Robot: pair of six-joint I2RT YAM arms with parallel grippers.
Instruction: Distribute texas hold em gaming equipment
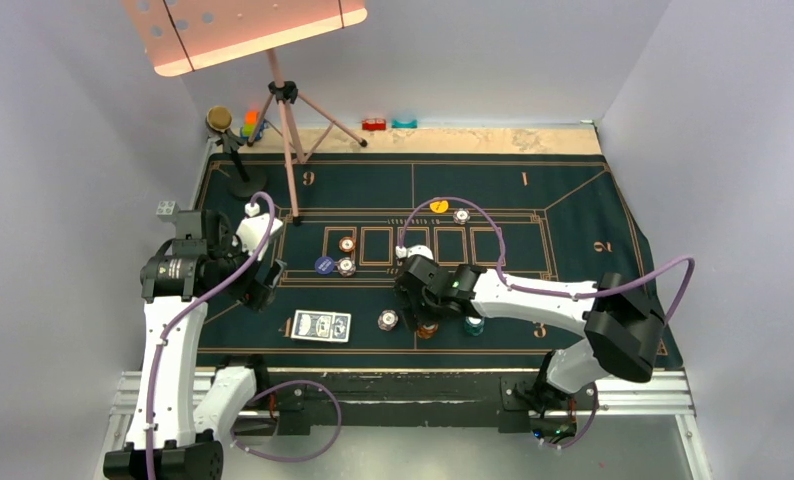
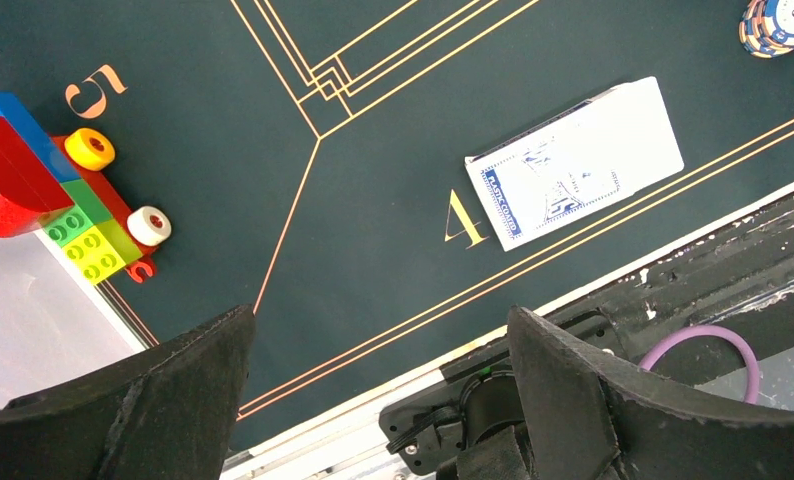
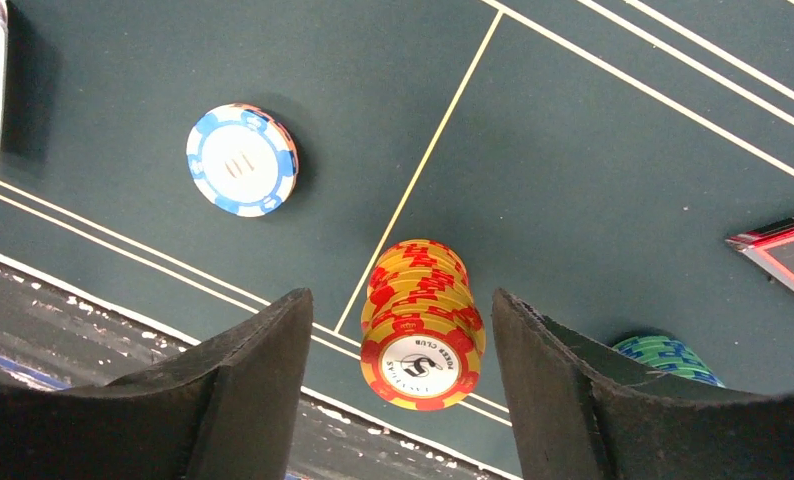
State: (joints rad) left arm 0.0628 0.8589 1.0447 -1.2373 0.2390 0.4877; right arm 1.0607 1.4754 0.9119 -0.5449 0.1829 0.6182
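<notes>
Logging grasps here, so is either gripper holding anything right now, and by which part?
Nothing is held. The right gripper straddles the red-and-yellow chip stack with a gap on each side; the left gripper is open over the mat.

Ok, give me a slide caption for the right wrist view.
Right gripper open around a red-and-yellow chip stack; blue chip and green chips nearby.

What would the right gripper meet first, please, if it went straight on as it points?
Probably the red-and-yellow chip stack, standing between the open fingers of the right gripper, then the mat beneath; depth is unclear.
</notes>
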